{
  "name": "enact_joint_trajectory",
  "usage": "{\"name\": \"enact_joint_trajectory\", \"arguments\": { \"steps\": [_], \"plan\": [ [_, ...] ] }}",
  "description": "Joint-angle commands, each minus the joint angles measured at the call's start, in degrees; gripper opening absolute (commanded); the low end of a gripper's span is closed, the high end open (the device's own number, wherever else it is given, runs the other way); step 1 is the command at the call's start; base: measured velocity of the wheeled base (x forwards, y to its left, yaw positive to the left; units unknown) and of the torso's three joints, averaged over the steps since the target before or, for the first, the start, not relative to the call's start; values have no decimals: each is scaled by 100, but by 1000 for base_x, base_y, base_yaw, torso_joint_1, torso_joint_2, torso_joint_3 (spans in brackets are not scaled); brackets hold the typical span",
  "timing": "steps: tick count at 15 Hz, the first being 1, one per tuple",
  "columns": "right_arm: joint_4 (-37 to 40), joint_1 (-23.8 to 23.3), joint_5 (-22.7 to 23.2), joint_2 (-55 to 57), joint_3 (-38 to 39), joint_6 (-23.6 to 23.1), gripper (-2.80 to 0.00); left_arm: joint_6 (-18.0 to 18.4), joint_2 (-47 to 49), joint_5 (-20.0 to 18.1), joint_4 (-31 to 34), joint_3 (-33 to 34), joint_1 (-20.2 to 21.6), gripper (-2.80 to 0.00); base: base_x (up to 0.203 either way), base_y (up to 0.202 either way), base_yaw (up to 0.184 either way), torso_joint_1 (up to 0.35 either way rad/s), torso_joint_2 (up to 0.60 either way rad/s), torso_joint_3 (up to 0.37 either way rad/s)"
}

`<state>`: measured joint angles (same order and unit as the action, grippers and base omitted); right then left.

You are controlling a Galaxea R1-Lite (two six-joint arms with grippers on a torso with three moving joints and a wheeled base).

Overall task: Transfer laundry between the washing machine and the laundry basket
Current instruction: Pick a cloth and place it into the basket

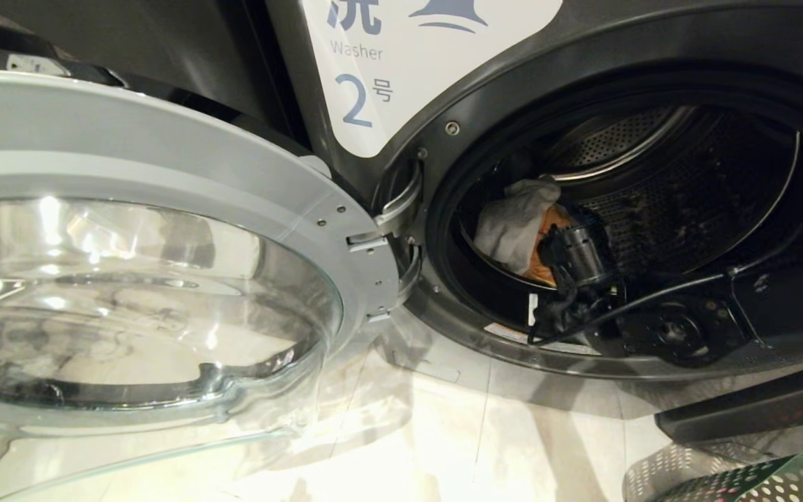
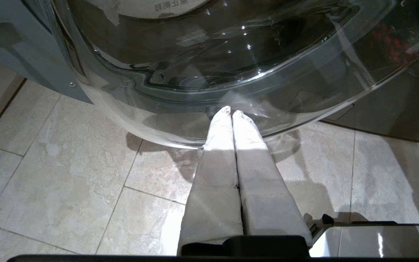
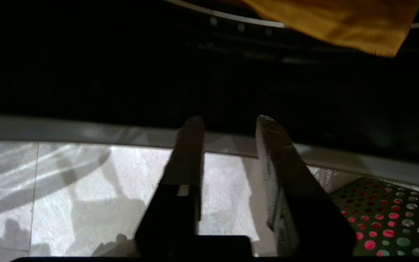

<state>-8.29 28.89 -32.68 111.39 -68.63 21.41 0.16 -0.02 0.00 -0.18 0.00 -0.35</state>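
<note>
Your right hand (image 3: 227, 122) sits at the mouth of the washing machine (image 1: 583, 84), fingers parted with a clear gap and nothing between them. In the head view the right arm reaches into the drum (image 1: 687, 181), close beside a grey-white cloth (image 1: 513, 223) and an orange cloth (image 3: 340, 18) lying at the drum's front left. The laundry basket (image 1: 757, 481) stands on the floor (image 1: 443, 432) below the opening, to the right. Your left hand (image 2: 231, 112) hangs low by the open glass door (image 1: 129, 279), fingers pressed together, holding nothing.
</note>
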Motion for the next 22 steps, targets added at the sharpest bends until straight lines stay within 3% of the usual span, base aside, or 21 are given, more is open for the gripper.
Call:
{"name": "enact_joint_trajectory", "arguments": {
  "steps": [1, 5, 9, 14, 17, 22],
  "plan": [
    [250, -246, -6, 489, -850, 30, 0, 2, 2, 0, 0, 9, 0, -280, 0, 0, 0, 0, 0, 0],
    [524, -843, 29, 854, -1772, -264, 0, 2, 2, 0, -7, 9, 0, -280, 0, 0, 0, 0, 0, 0],
    [582, -1472, 426, 1160, -2336, -745, 0, 2, 2, 6, 1, 9, 0, -280, 0, 0, 0, 0, 0, 0],
    [585, -1672, 462, 1763, -3265, -1057, 0, 2, 2, 0, 1, 9, 0, -280, 0, 0, 0, 0, 0, 0],
    [583, -1823, 1099, 2086, -3553, -1188, 0, 2, 2, 0, 1, 9, 0, -280, 0, 0, 0, 0, 0, 0],
    [551, -1991, 1224, 2639, -4127, -1290, 0, 2, 2, 0, 1, 9, 0, -280, 0, 0, 0, 0, 0, 0]
  ]
}}
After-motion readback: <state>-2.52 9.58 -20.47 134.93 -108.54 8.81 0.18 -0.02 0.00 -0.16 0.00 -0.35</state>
